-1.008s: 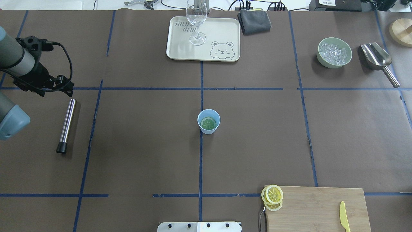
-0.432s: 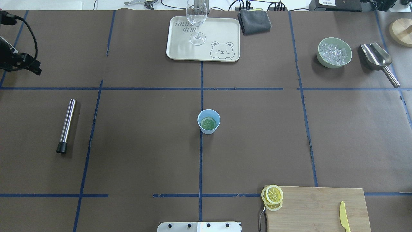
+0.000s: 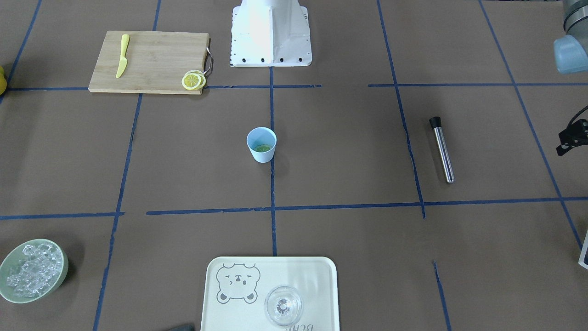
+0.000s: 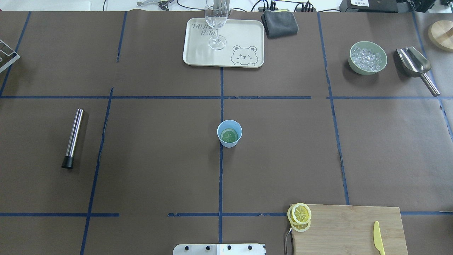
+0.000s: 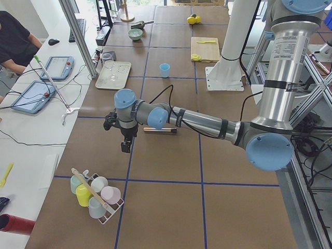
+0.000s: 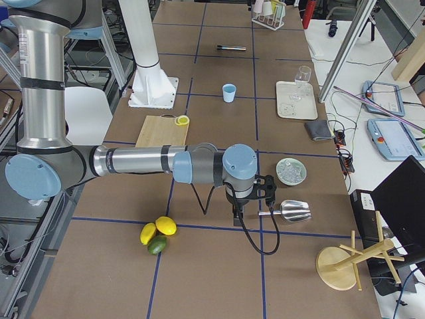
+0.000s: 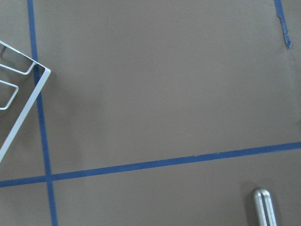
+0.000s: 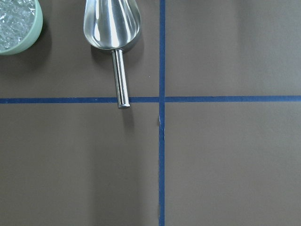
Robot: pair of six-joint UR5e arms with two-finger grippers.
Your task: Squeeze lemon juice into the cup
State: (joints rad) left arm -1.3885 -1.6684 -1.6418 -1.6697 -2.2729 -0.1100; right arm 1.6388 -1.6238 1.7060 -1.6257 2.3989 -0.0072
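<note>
The light-blue cup stands upright at the table's middle, also in the front view. A round segmented slice lies flat in its bottom and looks greenish. A stack of yellow lemon slices sits on the corner of the wooden cutting board. My left gripper hangs over the table's left end, far from the cup; only a black part of it shows at the front view's edge. My right gripper hangs near the scoop at the right end. Both are open.
A metal rod lies at the left. A tray holds a wine glass; a grey cloth lies beside it. A green bowl of ice, a scoop, a yellow knife and a cup rack also show.
My left arm has drawn back to the left and left the overhead view. The rack's corner now shows at that edge. The cup and slices have not moved.
</note>
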